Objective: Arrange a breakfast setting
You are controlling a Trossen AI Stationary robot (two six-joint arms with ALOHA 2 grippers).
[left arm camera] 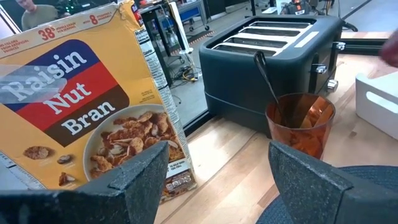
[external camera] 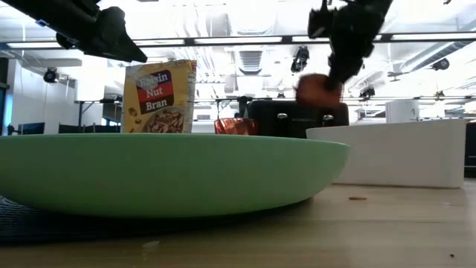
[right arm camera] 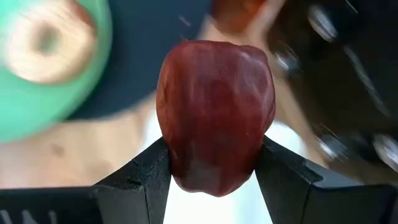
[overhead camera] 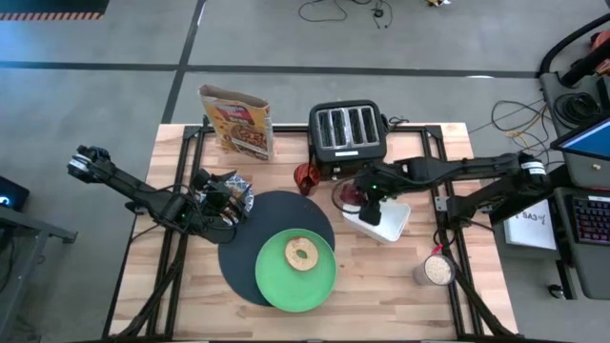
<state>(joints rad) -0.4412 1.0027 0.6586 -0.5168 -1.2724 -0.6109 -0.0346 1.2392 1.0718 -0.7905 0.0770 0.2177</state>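
Breakfast things lie spread over the wooden counter. At the left, the left gripper hovers low at the edge of the big round black mat, its jaws standing apart and holding nothing; just past it sits the small blue-and-white patterned bowl, and its wrist view looks out at a Raisin Nut Bran cereal box standing upright. On the mat's near side rests the lime-green round plate, overhanging the mat's edge, with the tan bagel ring lying flat on it. Behind the mat stands a black four-slot toaster, and beside it an orange-red cup with a dark spoon leaning in it. To the right, the right gripper hangs over the white rectangular tray, its jaws clamped on the dark-red food lump, which is lifted clear above the tray. A small jar stands near the counter's right edge.
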